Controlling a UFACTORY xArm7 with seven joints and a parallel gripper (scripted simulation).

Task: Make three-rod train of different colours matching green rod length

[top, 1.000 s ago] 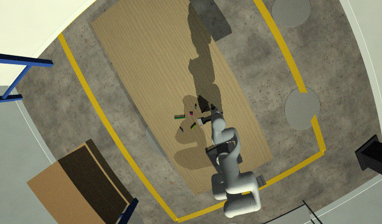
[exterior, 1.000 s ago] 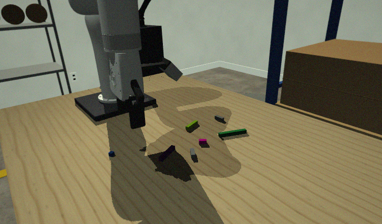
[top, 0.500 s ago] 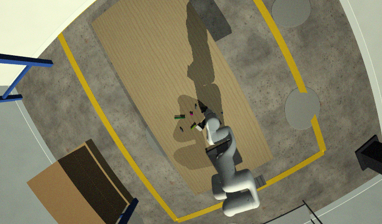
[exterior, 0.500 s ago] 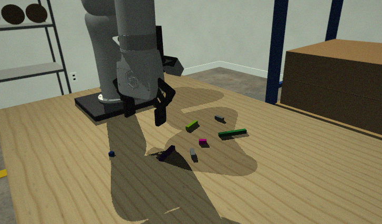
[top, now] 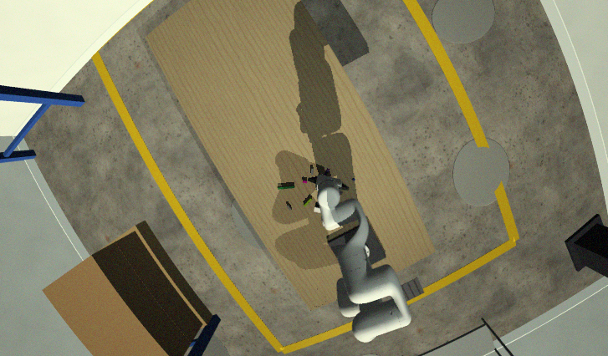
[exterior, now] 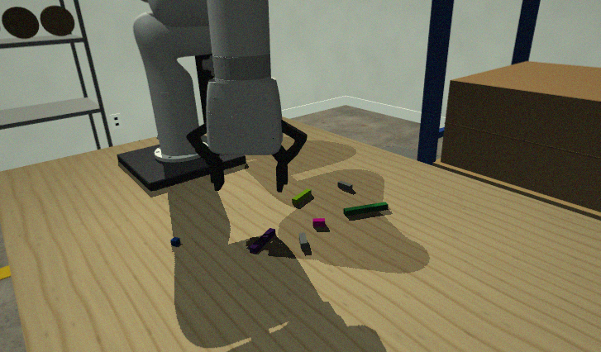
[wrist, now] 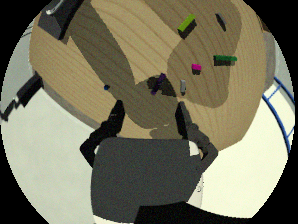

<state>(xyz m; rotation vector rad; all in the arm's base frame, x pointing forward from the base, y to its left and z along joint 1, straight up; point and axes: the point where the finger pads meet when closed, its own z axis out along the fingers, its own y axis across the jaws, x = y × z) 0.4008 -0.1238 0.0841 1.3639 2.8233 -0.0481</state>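
Note:
The green rod lies flat on the table. A lime rod, a magenta rod, a purple rod and a small blue rod lie apart, at different angles. One grey rod lies between purple and magenta; another grey rod lies beyond the lime one. No rods touch. My gripper is open and empty, raised above the table.
The wooden table carries the arm's black base plate. Shadows of the arm fall across the rods. A large brown box stands beyond the table's edge.

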